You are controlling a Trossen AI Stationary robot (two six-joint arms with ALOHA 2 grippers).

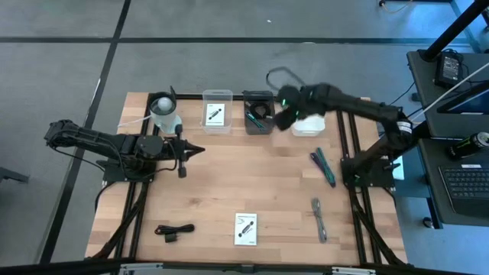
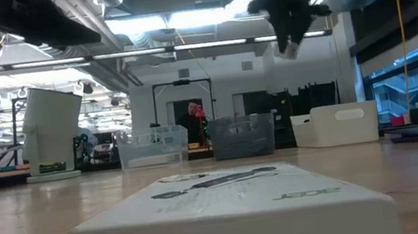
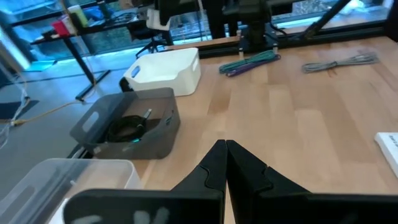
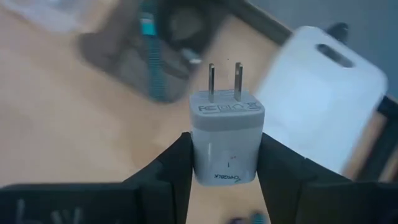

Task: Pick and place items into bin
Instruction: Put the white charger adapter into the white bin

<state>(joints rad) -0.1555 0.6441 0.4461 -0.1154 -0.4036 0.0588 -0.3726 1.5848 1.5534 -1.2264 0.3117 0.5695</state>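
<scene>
Right gripper (image 4: 225, 163) is clamped on a white two-prong wall charger (image 4: 226, 144), prongs pointing away from the wrist; only the right wrist view shows what the held thing is. In the high view the right gripper (image 1: 289, 109) is raised at the far side of the table, between the grey bin (image 1: 258, 112) and the white bin (image 1: 309, 124). Low view: right gripper (image 2: 285, 6) high above the table with a small pale object at its tip, well clear of the bins.

Left gripper (image 3: 225, 163): fingers pressed together, holding nothing, seen clearly in the left wrist view. High view places the left gripper (image 1: 192, 150) raised over the left half of the table, near the whitish cup (image 1: 165, 113).

Bins along the far edge in the high view: clear bin (image 1: 217, 111) with a white card inside, grey bin with a black cable, white bin. The left wrist view looks into the grey bin (image 3: 127, 127) and shows the coiled black cable (image 3: 126, 129), which the low view hides behind the bin wall.

Still on the table, high view: teal and purple bundled cables (image 1: 322, 166), grey cable (image 1: 318, 218), white printed box (image 1: 245, 228), black coiled cable (image 1: 174, 230). The low view shows the white printed box (image 2: 230, 205) close up, filling the foreground. A person (image 2: 191, 120) is visible far behind the bins, low view only.
</scene>
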